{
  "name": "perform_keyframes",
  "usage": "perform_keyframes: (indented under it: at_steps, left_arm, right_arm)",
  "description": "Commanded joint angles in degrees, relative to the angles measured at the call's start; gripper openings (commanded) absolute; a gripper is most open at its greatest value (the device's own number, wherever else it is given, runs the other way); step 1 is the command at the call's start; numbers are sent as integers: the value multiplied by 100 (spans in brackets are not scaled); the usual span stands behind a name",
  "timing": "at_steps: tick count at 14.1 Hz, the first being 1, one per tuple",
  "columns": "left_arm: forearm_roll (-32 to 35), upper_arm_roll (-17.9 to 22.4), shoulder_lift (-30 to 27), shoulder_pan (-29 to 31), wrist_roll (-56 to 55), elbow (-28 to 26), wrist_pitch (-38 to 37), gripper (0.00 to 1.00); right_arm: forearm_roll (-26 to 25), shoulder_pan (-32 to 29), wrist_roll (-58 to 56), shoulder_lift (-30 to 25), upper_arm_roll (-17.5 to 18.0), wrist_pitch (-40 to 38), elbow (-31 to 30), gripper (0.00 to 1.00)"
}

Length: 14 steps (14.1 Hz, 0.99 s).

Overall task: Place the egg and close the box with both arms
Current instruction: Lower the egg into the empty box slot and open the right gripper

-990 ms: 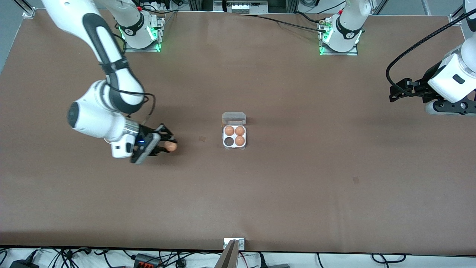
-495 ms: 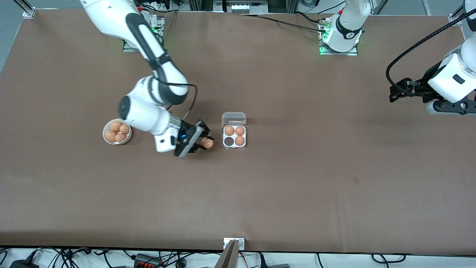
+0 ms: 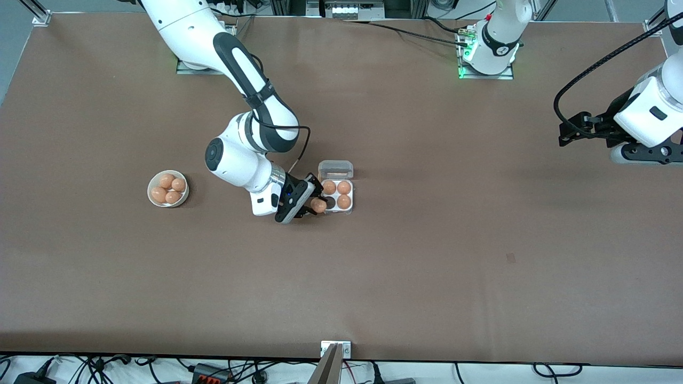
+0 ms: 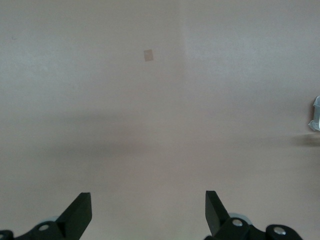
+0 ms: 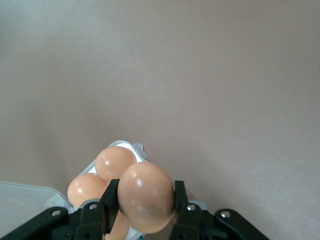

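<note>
The egg (image 3: 320,206) is tan-brown and is held between the fingers of my right gripper (image 3: 316,202), which is shut on it. It hangs over the box's edge at the right arm's end, beside the empty cell. The box (image 3: 336,211) is a clear carton at the table's middle with its lid (image 3: 335,169) open. Three of its cells hold eggs (image 3: 344,188). In the right wrist view the held egg (image 5: 145,196) fills the right gripper (image 5: 145,199), with the boxed eggs (image 5: 115,162) under it. My left gripper (image 3: 566,133) waits open over the left arm's end of the table, its left gripper (image 4: 146,212) holding nothing.
A white bowl (image 3: 151,184) with several more eggs stands toward the right arm's end of the table. A small dark patch (image 3: 510,258) marks the brown tabletop. A metal bracket (image 3: 336,348) sits at the table edge nearest the front camera.
My right arm has carried the egg from near the bowl across to the box, uncovering the bowl. The left arm has not moved.
</note>
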Motion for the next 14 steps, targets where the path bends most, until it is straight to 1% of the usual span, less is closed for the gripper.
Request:
perform_keyframes:
  at_steps: [1, 4, 14]
  left_arm:
    - [62, -12, -27, 13, 106, 96, -120, 100]
    - [62, -12, -27, 13, 106, 96, -120, 100]
    - [62, -12, -27, 22, 106, 96, -128, 100]
  right_arm:
    - [177, 160, -2, 164, -50, 12, 149, 11]
    - [317, 301, -2, 209, -50, 47, 246, 11]
    - [291, 319, -90, 393, -59, 47, 246, 12]
